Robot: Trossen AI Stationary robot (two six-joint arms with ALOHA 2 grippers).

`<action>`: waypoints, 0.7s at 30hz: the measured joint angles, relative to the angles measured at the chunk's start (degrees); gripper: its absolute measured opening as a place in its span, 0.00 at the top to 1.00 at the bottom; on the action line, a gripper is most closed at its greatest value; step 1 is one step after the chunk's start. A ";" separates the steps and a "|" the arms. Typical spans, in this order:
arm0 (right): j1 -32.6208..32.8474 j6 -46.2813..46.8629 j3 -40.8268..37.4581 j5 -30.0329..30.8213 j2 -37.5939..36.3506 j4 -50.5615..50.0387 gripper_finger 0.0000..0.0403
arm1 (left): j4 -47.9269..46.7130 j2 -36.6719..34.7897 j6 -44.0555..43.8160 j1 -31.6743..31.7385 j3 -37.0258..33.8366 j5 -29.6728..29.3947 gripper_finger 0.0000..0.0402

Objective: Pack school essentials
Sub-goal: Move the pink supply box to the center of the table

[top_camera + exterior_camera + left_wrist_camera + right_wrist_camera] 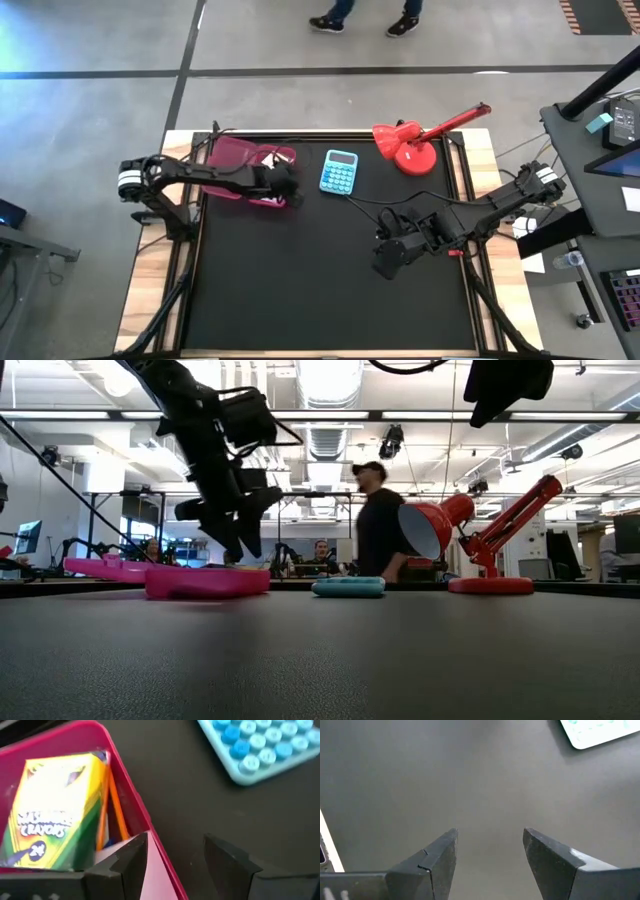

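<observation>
Left hand (175,855), fingers apart, straddles the pink case (135,815) wall beside the crayon box (55,810), probably to shift it; right hand (490,850), apart, idles away from the case.

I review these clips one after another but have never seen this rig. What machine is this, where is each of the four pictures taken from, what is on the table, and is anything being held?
These are two dark robot arms at a black table. One picture looks straight down, one looks level across the tabletop, and two come from cameras on the arms' wrists.

The left gripper is open and empty, straddling the wall of a pink case. In the case lie a crayon box and orange pencils. The right gripper is open over bare table, holding nothing.

Also on the table are a light-blue calculator and a red desk lamp. People show in the room behind.
</observation>
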 joint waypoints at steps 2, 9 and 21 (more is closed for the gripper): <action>0.00 0.11 0.00 0.00 0.00 0.00 0.47 | -1.51 0.50 -0.33 -0.60 0.00 -0.34 0.56; 0.00 0.42 0.00 -0.02 0.00 0.02 0.47 | -10.31 1.49 -1.46 -2.16 -0.31 -3.25 0.56; 0.07 1.07 0.00 -0.04 0.00 0.44 0.47 | -9.89 1.87 -4.52 -10.65 -1.92 0.81 0.56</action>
